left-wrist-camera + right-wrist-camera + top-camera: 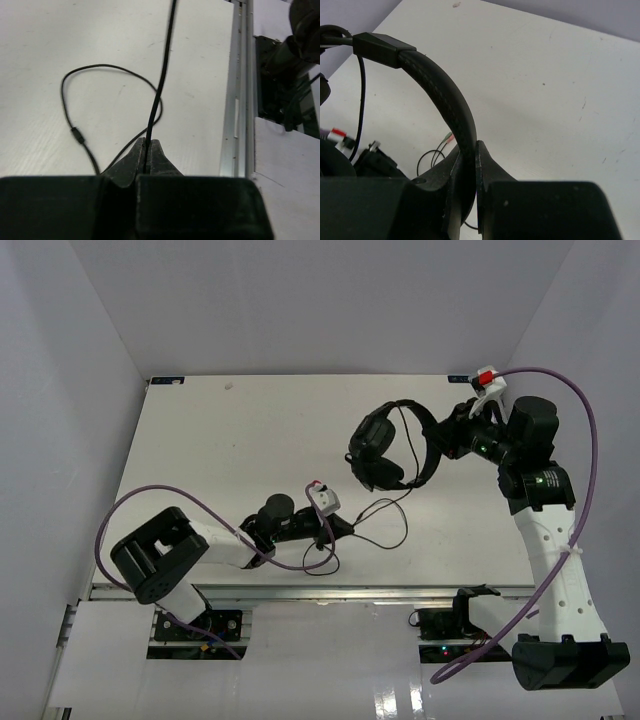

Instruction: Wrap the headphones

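The black headphones [385,445] are held up at the back right of the table. My right gripper [445,440] is shut on their headband [445,102], which passes between the jaws [468,155]. The thin black cord [385,512] runs down from the earcups to the table and loops there. My left gripper [345,528] is shut on the cord [160,90], which leaves the fingertips [148,145] and runs away upward. A slack loop of cord [100,95] lies on the table past the left fingers. The small plugs [446,141] lie on the table below the headband.
The white table [250,440] has a metal rail [300,590] along its near edge. Purple arm cables [150,510] arc over both arms. White walls close the table in at the left, back and right.
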